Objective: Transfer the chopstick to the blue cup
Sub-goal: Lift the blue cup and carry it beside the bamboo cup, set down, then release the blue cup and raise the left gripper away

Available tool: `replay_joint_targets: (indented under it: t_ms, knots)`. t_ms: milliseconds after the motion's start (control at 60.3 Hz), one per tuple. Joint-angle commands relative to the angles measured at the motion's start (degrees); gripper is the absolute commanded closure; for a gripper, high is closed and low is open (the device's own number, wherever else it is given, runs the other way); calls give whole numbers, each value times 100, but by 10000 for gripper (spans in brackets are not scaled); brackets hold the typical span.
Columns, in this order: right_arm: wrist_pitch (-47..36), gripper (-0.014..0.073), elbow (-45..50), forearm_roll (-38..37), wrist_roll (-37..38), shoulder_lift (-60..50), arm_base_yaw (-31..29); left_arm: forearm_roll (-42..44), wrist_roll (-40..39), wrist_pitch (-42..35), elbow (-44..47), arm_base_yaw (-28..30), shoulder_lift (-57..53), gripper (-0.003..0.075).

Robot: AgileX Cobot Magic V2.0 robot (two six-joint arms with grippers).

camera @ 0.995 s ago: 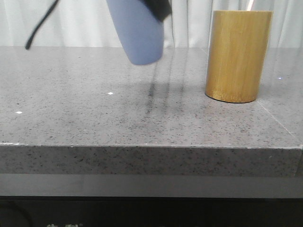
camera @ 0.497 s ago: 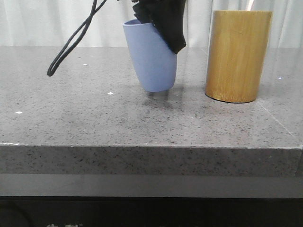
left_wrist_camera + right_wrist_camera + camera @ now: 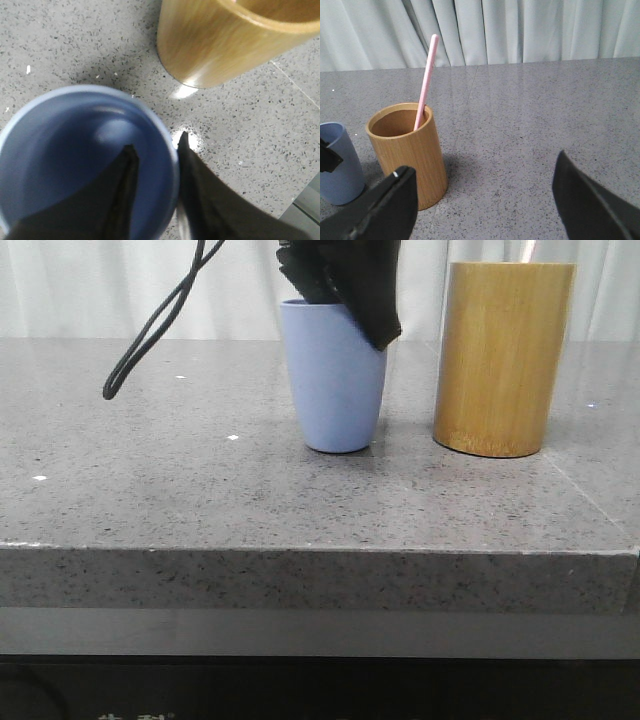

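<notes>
The blue cup [image 3: 333, 375] stands upright on the grey table, just left of the bamboo cylinder [image 3: 503, 358]. My left gripper [image 3: 345, 290] is shut on the cup's rim, one finger inside and one outside, as the left wrist view shows [image 3: 156, 142]; the cup [image 3: 65, 150] looks empty inside. A pale pink chopstick [image 3: 426, 80] leans in the bamboo cylinder [image 3: 410, 152] in the right wrist view; the cup also shows there [image 3: 337, 162]. My right gripper [image 3: 482, 172] is open and empty, apart from the cylinder, and is out of the front view.
The grey speckled table [image 3: 200, 500] has its front edge near the camera. A black cable [image 3: 150, 330] hangs from the left arm over the table's left part. White curtains [image 3: 520, 30] stand behind the table.
My left gripper has come down with the tilted blue cup and set it upright on the table next to the bamboo cylinder. It still holds the rim.
</notes>
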Motion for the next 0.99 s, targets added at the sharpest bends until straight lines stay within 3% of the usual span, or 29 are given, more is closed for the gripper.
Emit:
replay_joint_targets:
  t_ms: [0, 182, 613, 729, 912, 978]
  knots:
    - [-422, 22, -162, 26, -35, 82, -22, -110, -45, -216, -194, -47, -298, 421]
    - [-422, 22, -162, 26, -35, 82, -22, -110, -45, -280, -231, -47, -298, 297]
    - [-417, 22, -162, 21, -35, 82, -22, -166, -45, 308, -1342, -47, -298, 304]
    - [-400, 22, -162, 21, -35, 82, -22, -166, -45, 308, -1387, -47, -309, 411]
    - [-400, 22, -162, 21, -35, 82, -22, -100, -45, 308, -1387, -47, -355, 742]
    - [-400, 22, -162, 21, -35, 82, -22, 64, -34, 308, -1387, -36, -380, 739]
